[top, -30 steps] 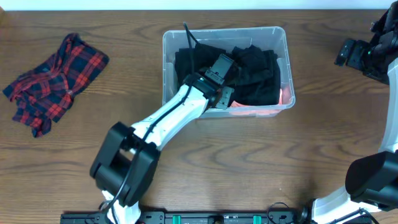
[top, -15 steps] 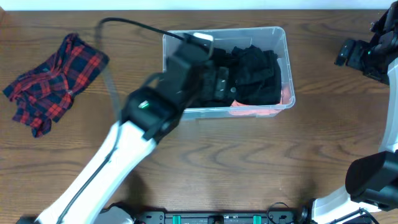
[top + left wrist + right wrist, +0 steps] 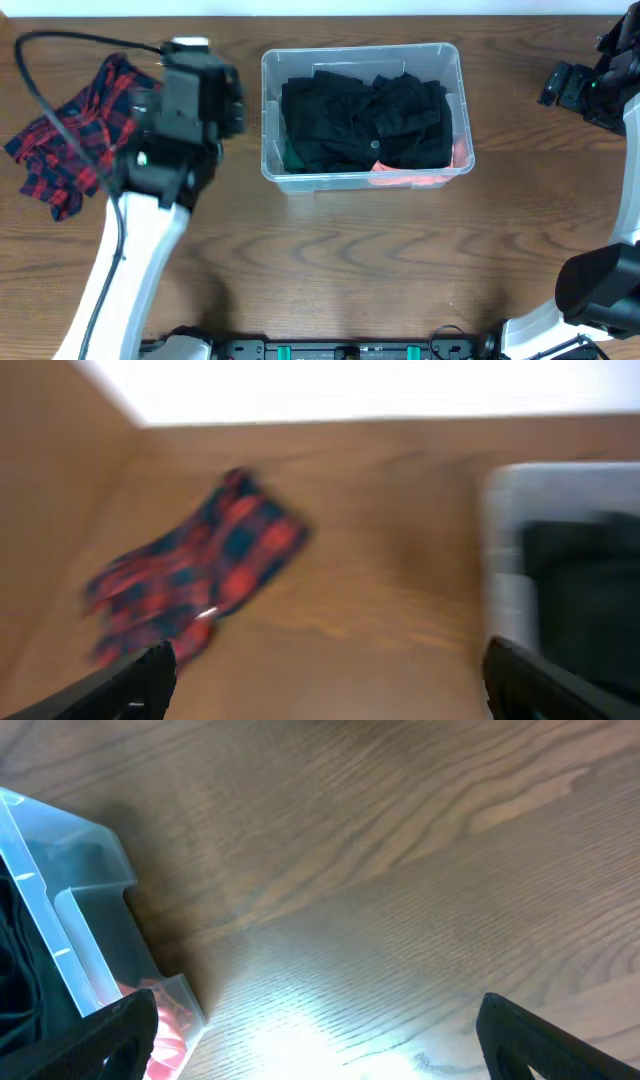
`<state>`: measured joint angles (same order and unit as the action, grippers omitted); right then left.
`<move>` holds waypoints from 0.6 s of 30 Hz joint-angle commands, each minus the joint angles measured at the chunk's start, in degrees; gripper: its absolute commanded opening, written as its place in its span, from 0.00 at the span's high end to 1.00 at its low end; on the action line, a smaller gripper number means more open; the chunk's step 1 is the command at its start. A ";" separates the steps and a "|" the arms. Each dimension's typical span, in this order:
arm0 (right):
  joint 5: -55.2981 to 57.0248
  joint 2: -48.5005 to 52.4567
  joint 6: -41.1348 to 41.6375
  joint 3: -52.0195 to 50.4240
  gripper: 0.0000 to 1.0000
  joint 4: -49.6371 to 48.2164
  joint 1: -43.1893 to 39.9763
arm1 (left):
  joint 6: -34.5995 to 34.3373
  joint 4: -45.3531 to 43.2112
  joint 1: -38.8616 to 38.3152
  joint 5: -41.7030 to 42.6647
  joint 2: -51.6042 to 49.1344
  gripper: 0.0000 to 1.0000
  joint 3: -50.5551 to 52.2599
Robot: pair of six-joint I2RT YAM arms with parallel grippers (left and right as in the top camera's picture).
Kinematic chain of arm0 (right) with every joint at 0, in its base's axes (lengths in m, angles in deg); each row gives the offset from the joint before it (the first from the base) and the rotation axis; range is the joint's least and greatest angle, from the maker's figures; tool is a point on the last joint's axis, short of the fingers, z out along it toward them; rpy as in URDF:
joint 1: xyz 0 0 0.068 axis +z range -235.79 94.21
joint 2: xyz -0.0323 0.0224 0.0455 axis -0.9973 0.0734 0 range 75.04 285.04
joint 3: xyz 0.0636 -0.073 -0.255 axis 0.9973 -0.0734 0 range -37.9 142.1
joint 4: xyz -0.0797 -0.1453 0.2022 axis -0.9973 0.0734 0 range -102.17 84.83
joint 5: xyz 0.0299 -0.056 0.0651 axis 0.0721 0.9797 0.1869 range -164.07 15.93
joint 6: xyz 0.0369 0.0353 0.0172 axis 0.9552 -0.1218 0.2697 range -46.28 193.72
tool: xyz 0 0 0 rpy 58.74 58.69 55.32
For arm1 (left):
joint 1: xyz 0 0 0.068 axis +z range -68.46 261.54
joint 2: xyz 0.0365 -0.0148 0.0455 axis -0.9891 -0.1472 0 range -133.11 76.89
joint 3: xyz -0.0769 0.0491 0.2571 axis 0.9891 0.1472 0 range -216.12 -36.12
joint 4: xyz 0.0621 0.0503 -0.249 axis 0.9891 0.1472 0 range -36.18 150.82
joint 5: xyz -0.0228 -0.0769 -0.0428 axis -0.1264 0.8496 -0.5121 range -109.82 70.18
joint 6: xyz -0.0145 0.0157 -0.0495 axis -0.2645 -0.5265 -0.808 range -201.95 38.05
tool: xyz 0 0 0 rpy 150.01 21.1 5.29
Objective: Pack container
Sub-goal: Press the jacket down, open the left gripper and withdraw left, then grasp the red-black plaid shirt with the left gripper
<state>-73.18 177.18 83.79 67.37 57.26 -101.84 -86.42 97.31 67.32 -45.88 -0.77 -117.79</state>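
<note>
Brown wood-grain table [image 3: 350,260], seen from overhead and from both wrists. Item one: container [image 3: 340,181], clear plastic, rectangular with rounded corners, upright on the table at the upper centre of the overhead frame. Contents: black garments [image 3: 360,120] crumpled across nearly the whole floor; pink item [image 3: 412,178] pressed against the lower right wall, visible through the plastic and again at the lower left edge of the right wrist view. Item two: plaid cloth [image 3: 60,150], red and dark blue, bunched at the upper left of the overhead frame, well apart from the container, partly covered from above by the left arm [image 3: 130,260]. Left arm: white link from the bottom left, black wrist housing between plaid cloth and container, motion-blurred; black cable [image 3: 70,35] looping above it. Left gripper [image 3: 328,665]: fingers [image 3: 140,680] spread wide at the two lower corners of the blurred wrist view, nothing between them, bare table below, plaid cloth ahead to the left, container wall at the right edge. Right gripper [image 3: 315,1030]: fingers [image 3: 110,1040] likewise wide apart and empty, over bare table at the upper right of the overhead frame, well apart from the container, one corner of it at the left of the wrist view.
</note>
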 commanded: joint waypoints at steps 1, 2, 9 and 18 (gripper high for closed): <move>0.20 -0.55 0.61 0.37 0.01 0.11 -0.26 | 1.79 -0.31 4.96 -5.11 -6.80 0.02 0.28; 0.20 -0.55 0.61 0.37 0.01 0.09 -0.26 | 2.40 -0.74 6.05 -5.09 -8.79 0.02 0.26; 0.20 -0.55 0.61 0.37 0.01 0.11 -0.26 | 13.27 -6.14 11.26 -5.09 -24.68 0.02 0.28; 0.20 -0.55 0.61 0.37 0.01 0.11 -0.26 | 28.44 -13.35 14.53 -5.05 -35.71 0.02 0.28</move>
<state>-73.18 177.18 83.79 67.37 57.26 -101.84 -65.57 85.13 80.85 -49.88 -35.64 -117.66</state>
